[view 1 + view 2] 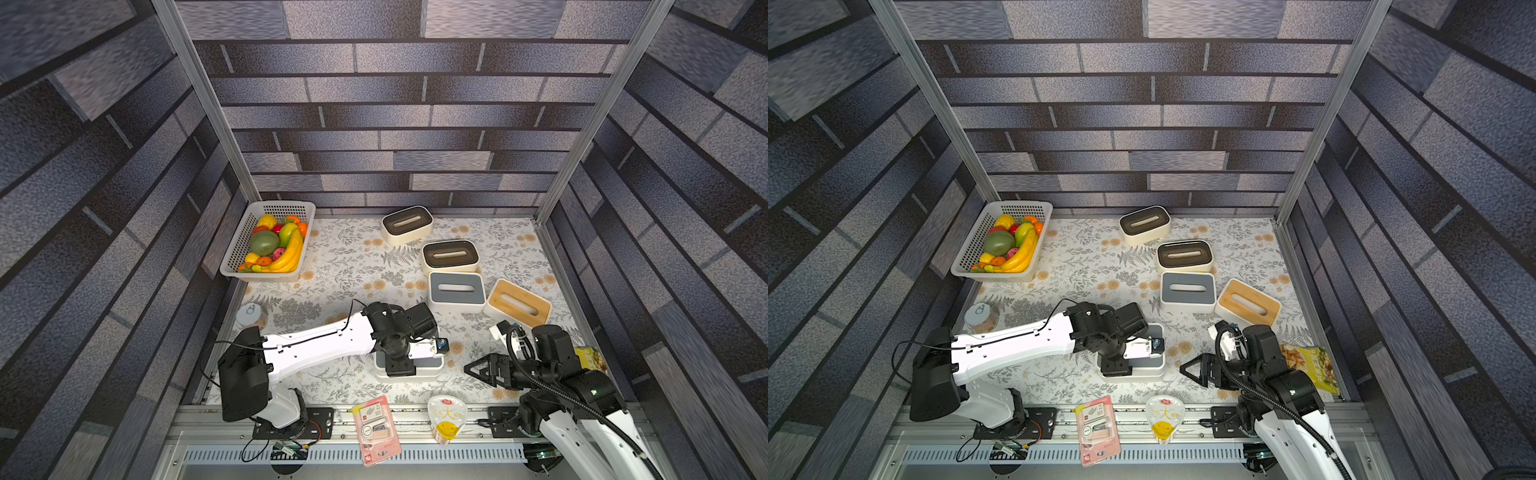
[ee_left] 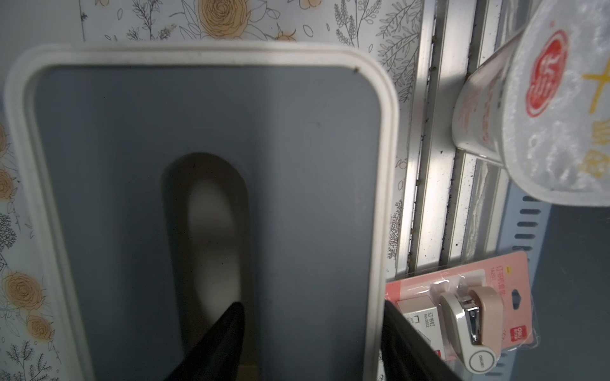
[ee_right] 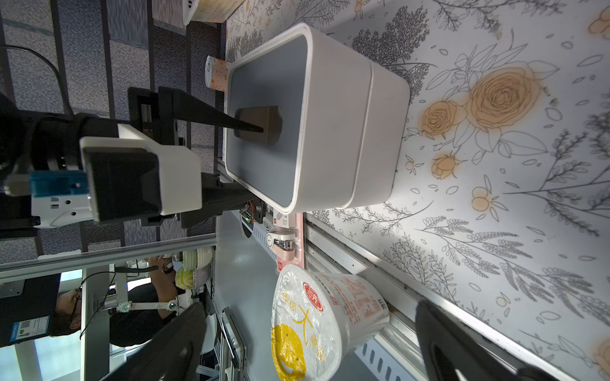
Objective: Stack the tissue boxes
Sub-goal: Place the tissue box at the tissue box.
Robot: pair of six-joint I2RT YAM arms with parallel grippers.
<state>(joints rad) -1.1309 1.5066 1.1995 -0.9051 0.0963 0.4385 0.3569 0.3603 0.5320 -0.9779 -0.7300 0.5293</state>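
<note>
The left hand straddles one long side of the grey-lidded box. One finger dips into the lid's slot and the other runs down the outside wall. The jaws are part-way apart, and I cannot tell whether they pinch the wall or stand just off it. That box appears to sit squarely on a second white box, directly beneath the hand on the tabletop, so the step looks like letting go of a placed box. To do it well, widen the fingers only until both are free of the wall. Then rise straight up out of the slot, so the inner finger cannot hook the lid and drag the top box askew. The stapler pack lies just outside the outer finger, lower down. The right hand hovers to the side, wide open and empty. The other tissue boxes lie beyond the left hand, close together.
</note>
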